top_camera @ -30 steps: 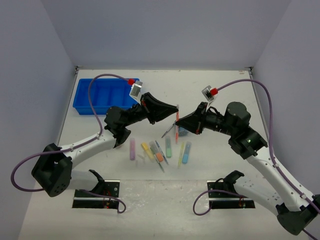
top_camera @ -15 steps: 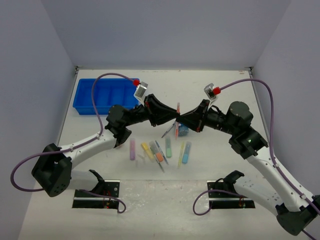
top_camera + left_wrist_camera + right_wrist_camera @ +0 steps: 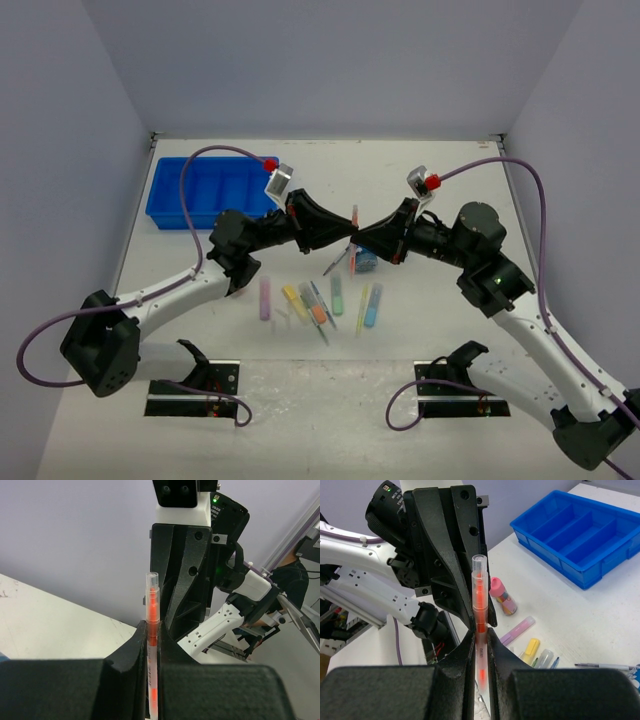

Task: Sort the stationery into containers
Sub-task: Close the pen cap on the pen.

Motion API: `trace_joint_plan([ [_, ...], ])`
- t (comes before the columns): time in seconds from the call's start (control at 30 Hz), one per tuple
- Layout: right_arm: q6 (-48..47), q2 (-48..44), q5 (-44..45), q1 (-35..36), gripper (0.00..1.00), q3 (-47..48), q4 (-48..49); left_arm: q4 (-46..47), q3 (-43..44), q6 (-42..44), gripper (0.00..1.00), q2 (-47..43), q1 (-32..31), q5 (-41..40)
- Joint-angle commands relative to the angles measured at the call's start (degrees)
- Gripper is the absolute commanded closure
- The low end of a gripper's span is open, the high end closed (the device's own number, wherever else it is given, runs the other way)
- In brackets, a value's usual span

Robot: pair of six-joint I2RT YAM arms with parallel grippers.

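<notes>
A second ago the two grippers stood apart over the table (image 3: 330, 170), with the pen (image 3: 355, 213) in the right one alone; half a second ago the left gripper (image 3: 347, 229) had come across to meet it; since then hardly anything has shifted.

The left gripper and the right gripper (image 3: 363, 237) meet tip to tip above the middle of the table; the left arm stretches low and out to the right, and the right arm reaches leftwards from a raised elbow; the pen stands upright between them, clear-barrelled with orange inside.

In the left wrist view the pen runs up through the narrow slot between the left fingers, which lie close against it on both sides with no gap showing, so that gripper is clenched on the pen; in the right wrist view the right fingers clamp the same pen lower on its barrel.

The marker sticks (image 3: 337, 295) lie in a loose row on the table nearer the arm bases; a small blue tub (image 3: 366, 262) sits just below the right gripper; a pink-capped bottle (image 3: 501, 597) lies on its side beyond the pen; the blue tray (image 3: 158, 195) sits at the far left, well apart from the pen.
</notes>
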Motion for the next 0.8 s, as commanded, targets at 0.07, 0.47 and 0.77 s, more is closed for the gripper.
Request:
trace_joint_plan([
  [0.07, -1.20, 0.65, -3.91, -0.10, 0.86, 0.82, 5.13, 0.67, 0.56, 2.64, 1.00, -3.68, -0.31, 0.59],
  [0.47, 2.48, 4.59, -11.64, 0.69, 0.83, -2.50, 13.83, 1.22, 0.85, 2.45, 1.00, -6.17, -0.40, -1.50],
  [0.77, 1.73, 6.42, -12.61, 1.66, 1.00, -0.60, 13.86, -4.59, 2.26, 5.80, 0.92, -6.38, -0.40, -5.11],
])
